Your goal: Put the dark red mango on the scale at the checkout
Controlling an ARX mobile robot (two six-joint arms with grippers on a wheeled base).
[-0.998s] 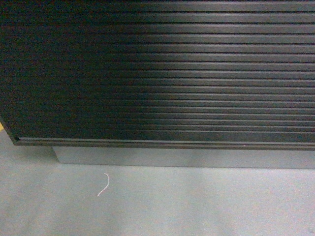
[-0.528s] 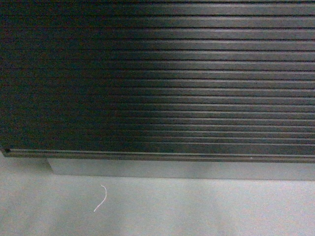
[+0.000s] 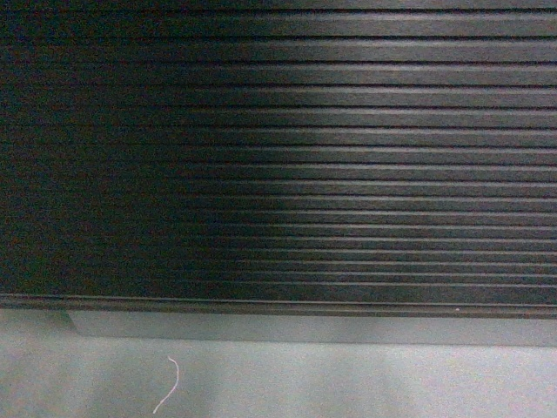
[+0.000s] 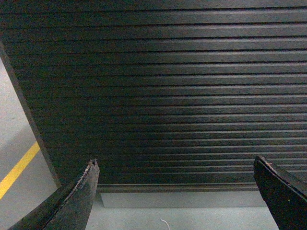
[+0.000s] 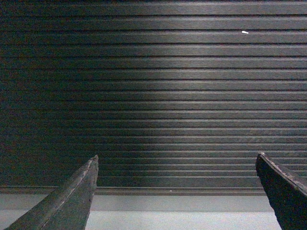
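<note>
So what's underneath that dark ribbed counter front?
Under the checkout front sits a recessed grey plinth on grey floor, where a thin white scrap lies. The countertop is out of view.

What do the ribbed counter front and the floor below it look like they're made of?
The checkout front looks like dark matte wood-grain laminate or moulded panel: even horizontal ribs, soft sheen. The floor looks like smooth grey painted concrete or vinyl, seamless here; which one is unclear.

The checkout (image 3: 348, 157) front is dark, seemingly brown-black, horizontally ribbed, over grey plinth (image 3: 305, 329).
</note>
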